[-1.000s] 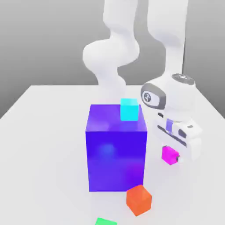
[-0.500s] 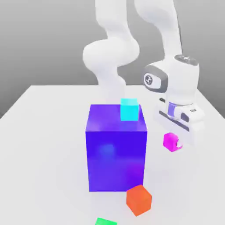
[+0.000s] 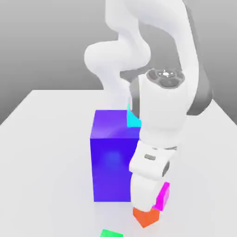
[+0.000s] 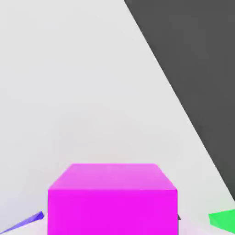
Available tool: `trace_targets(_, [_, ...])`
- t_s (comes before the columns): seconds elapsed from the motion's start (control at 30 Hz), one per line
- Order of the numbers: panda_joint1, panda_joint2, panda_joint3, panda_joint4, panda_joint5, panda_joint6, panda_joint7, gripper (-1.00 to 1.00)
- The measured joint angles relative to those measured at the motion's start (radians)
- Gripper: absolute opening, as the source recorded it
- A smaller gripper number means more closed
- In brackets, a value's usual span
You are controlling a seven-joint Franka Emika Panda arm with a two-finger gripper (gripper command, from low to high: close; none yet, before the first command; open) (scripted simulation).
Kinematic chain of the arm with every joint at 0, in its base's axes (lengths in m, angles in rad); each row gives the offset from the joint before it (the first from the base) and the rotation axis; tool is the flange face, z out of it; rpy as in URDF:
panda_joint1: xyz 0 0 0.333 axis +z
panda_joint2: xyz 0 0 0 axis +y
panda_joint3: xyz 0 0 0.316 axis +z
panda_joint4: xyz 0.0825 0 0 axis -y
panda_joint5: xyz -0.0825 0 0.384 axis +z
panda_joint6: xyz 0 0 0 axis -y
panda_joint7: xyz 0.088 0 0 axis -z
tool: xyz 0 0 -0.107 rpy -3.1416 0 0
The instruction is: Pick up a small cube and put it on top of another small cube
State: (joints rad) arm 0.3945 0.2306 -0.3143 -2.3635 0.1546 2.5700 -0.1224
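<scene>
Above orange-red cube [image 3: 146, 217], jaws shut on magenta cube [image 3: 163, 196], apparently clear; hand view adds green cube [image 4: 223, 218].

Simulated tabletop — plain white table [image 3: 46, 139], flat grey backdrop, glossy blocks.

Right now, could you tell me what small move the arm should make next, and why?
Probably a short, careful descent. The magenta cube, carried at the claw, hangs just above the orange-red cube, slightly toward the exterior view's right, so nudge it left while lowering, then release.
</scene>
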Motion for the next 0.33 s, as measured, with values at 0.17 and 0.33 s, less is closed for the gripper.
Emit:
trace_targets(0.17, [-0.074, 0.132, -0.022, 0.105, 0.075, 0.020, 0.032, -1.00])
trace_targets(0.33, [-0.096, 0.191, 0.003, 0.113, 0.110, 0.067, 0.010, 1.00])
